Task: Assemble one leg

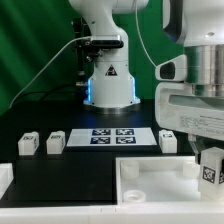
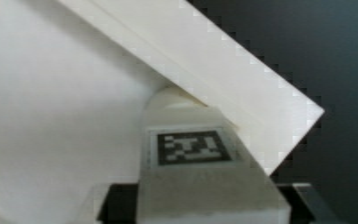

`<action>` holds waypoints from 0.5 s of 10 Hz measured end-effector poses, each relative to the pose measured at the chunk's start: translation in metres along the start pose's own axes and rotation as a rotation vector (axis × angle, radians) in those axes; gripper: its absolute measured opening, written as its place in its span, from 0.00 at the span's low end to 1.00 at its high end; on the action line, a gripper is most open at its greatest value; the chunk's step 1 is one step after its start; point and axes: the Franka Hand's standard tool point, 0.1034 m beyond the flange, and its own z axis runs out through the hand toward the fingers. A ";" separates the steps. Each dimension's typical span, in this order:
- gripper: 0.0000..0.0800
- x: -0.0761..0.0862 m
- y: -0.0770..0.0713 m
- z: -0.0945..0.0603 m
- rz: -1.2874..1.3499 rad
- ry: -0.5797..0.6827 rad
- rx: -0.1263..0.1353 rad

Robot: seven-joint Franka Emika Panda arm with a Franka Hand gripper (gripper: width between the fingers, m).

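My gripper (image 1: 209, 160) is shut on one leg (image 1: 210, 172), a small white block with a black-and-white marker, at the exterior view's right. It holds the leg over the right near corner of the white tabletop (image 1: 150, 182). In the wrist view the leg (image 2: 194, 150) sits between my dark fingers (image 2: 126, 202), its far end against the tabletop's raised rim (image 2: 229, 70) at a corner. Three more legs stand on the black table: two on the left (image 1: 28, 145) (image 1: 55, 142) and one right of the marker board (image 1: 168, 140).
The marker board (image 1: 112, 136) lies flat behind the tabletop. The robot's white base (image 1: 108, 80) stands at the back with cables on its left. A white piece (image 1: 5, 180) shows at the left edge.
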 end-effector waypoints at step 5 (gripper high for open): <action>0.37 -0.001 0.001 0.002 0.628 -0.042 0.053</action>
